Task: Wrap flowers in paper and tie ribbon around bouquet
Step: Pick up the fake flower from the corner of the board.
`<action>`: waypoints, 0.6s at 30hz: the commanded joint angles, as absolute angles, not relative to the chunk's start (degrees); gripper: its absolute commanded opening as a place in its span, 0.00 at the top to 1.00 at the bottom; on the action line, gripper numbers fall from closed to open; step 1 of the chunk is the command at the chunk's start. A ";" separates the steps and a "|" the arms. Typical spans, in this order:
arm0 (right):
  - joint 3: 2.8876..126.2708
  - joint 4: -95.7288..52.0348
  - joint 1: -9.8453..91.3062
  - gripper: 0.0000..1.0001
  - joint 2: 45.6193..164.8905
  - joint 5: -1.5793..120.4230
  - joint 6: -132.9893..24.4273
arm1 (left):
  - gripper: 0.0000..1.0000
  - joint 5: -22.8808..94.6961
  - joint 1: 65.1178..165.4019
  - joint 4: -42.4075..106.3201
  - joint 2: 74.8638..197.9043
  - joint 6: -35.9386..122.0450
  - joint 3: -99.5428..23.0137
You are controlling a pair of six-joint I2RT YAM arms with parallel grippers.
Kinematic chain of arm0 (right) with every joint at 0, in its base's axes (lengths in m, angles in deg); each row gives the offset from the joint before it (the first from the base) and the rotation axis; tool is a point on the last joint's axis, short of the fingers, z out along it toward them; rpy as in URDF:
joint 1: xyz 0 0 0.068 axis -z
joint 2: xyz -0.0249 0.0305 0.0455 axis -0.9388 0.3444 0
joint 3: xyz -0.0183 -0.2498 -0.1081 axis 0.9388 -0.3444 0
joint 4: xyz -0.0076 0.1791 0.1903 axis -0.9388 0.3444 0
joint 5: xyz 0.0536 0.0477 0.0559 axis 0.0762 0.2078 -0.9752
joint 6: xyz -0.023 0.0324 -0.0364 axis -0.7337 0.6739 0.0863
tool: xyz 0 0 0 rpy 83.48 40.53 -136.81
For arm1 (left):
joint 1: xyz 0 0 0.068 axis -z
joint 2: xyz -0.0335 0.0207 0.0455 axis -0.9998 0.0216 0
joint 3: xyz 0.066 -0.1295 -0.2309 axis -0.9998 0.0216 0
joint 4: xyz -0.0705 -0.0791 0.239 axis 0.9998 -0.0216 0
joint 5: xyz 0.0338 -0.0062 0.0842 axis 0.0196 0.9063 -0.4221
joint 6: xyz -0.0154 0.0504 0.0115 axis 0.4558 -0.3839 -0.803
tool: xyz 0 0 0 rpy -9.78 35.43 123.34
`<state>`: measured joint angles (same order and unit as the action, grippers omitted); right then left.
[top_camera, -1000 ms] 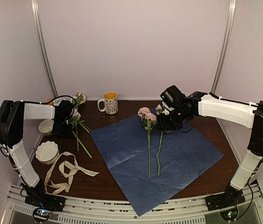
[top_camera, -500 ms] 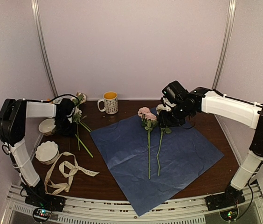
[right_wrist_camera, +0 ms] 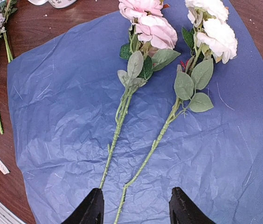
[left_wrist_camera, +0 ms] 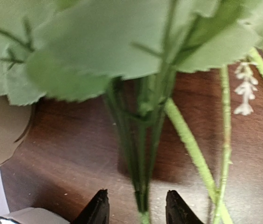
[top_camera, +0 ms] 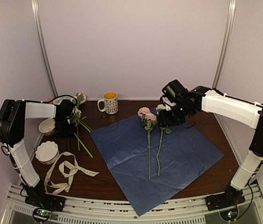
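The blue paper (top_camera: pixel 183 154) lies spread on the brown table. Two flowers lie on it side by side: a pink one (top_camera: pixel 148 135) (right_wrist_camera: pixel 151 29) and a white one (top_camera: pixel 159 149) (right_wrist_camera: pixel 218 36), blooms at the far end. My right gripper (top_camera: pixel 165 122) (right_wrist_camera: pixel 134 205) hangs open above them, holding nothing. More flowers (top_camera: pixel 78 135) lie at the far left. My left gripper (top_camera: pixel 68 126) (left_wrist_camera: pixel 137 207) is low over them, open, with a dark green stem (left_wrist_camera: pixel 143 186) between its fingers and a gap on each side. The cream ribbon (top_camera: pixel 68 170) lies curled near the front left. No bouquet shows.
A white-and-yellow mug (top_camera: pixel 109 102) stands at the back centre. A white scalloped bowl (top_camera: pixel 46 151) and a second bowl (top_camera: pixel 46 126) sit along the left edge beside the left arm. The paper's near corner (top_camera: pixel 141 207) overhangs the table's front rail.
My right gripper has risen and drawn back a little from the two flowers on the paper. The left gripper has shifted slightly over the flowers at the left.
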<state>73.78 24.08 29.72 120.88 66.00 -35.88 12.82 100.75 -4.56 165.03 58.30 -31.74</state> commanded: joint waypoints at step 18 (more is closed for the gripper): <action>76.16 26.45 29.77 0.52 117.64 68.74 -36.83 | 0.96 21.84 102.80 0.41 163.80 63.34 -21.34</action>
